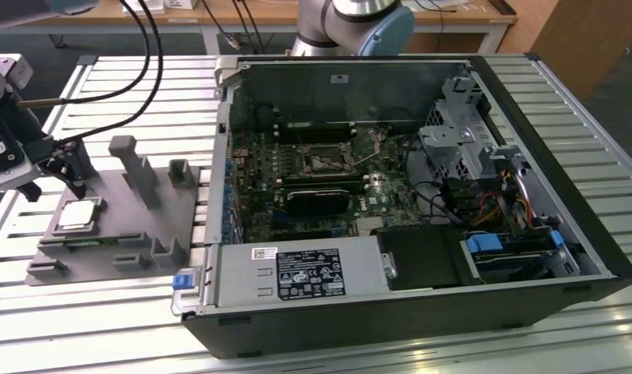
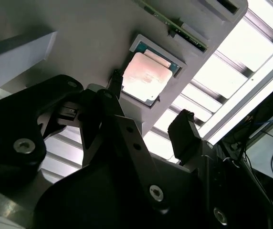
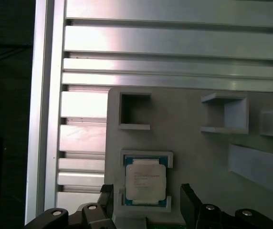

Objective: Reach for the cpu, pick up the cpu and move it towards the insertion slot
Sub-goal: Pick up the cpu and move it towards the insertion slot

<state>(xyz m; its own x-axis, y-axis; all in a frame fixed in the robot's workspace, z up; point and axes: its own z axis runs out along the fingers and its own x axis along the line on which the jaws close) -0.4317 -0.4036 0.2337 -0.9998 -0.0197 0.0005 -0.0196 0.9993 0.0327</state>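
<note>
Just under spread pincer (image 1: pixel 54 187), cpu (image 1: pixel 76 216) lying untouched, on grey fixture (image 1: pixel 118 227)

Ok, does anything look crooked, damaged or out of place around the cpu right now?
Nothing stands out. The cpu lies flat and square in its pocket on the grey fixture. The gripper is open close to it, with one finger to each side, and neither finger appears to touch it.
</note>
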